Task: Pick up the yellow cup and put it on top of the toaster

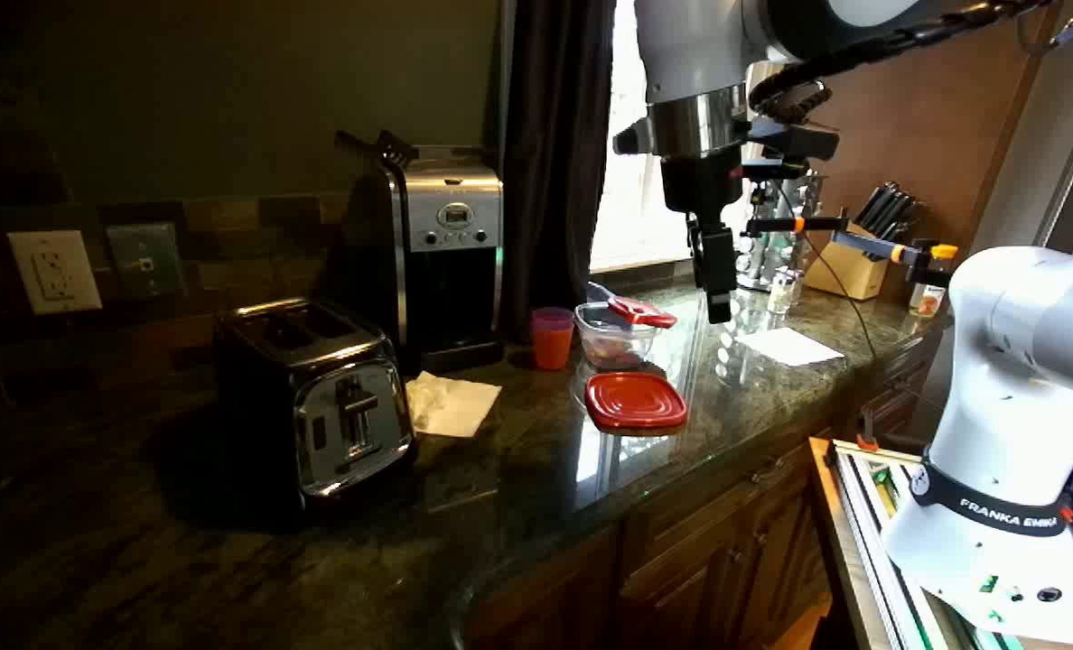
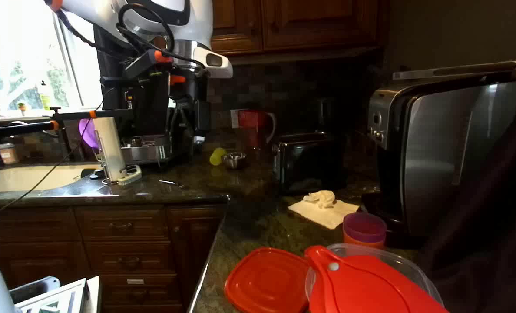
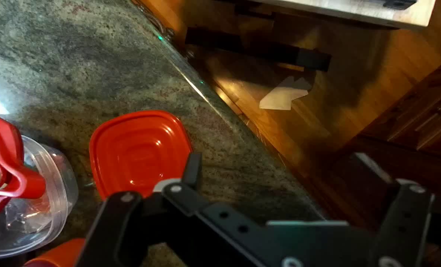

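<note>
The yellow cup (image 2: 217, 156) is on the far counter in an exterior view. It is pale yellow-green, looks tipped on its side, and sits beside a small metal bowl (image 2: 234, 160). It is out of the wrist view. The chrome toaster (image 1: 351, 420) stands on the counter near the wall, and its dark side also shows in an exterior view (image 2: 310, 163). My gripper (image 1: 717, 302) is raised high above the counter, well away from both cup and toaster. In the wrist view its fingers (image 3: 283, 168) are wide apart, with nothing between them, above the counter's front edge.
A flat red container (image 1: 636, 402), a clear bowl with a red-handled item (image 1: 613, 338) and an orange cup (image 1: 552, 341) stand below my gripper. The coffee maker (image 1: 451, 262) stands behind a napkin (image 1: 460, 406). A red pitcher (image 2: 253, 126) stands near the toaster.
</note>
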Tool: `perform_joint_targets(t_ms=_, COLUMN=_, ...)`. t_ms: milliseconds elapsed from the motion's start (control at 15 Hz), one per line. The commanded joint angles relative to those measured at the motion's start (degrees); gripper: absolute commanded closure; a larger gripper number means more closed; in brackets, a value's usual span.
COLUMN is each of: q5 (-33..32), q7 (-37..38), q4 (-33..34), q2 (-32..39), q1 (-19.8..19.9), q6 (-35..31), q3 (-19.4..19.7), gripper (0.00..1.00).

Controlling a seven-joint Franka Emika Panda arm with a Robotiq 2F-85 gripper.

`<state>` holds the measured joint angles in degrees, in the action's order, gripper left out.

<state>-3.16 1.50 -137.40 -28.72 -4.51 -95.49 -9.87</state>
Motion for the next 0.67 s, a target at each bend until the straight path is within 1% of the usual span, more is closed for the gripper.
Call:
perform_joint_targets(t_ms=0, q5=-0.36, q7=0.41, q4=0.09, q2=0.12, q1=-1.05, q6=0.12, q3=0.88, gripper=0.00)
perform_joint_targets(t_ms=200, q5=-0.36, q7=0.41, q4=0.09, q2=0.12, q1=-1.05, q6=0.12, q3=0.88, gripper=0.00)
perform_joint_targets(t_ms=400, q5=-0.24, q7=-1.97, q4=1.49, q2=2.99, q1=-4.63, q6=-5.67, q3=-1.97, gripper=0.00)
perform_joint_targets(t_ms=600, q5=0.19, q7=-2.52, q4=4.13, q2=6.92, q1=-8.78, q6=-12.78, q3=-5.36, gripper=0.00)
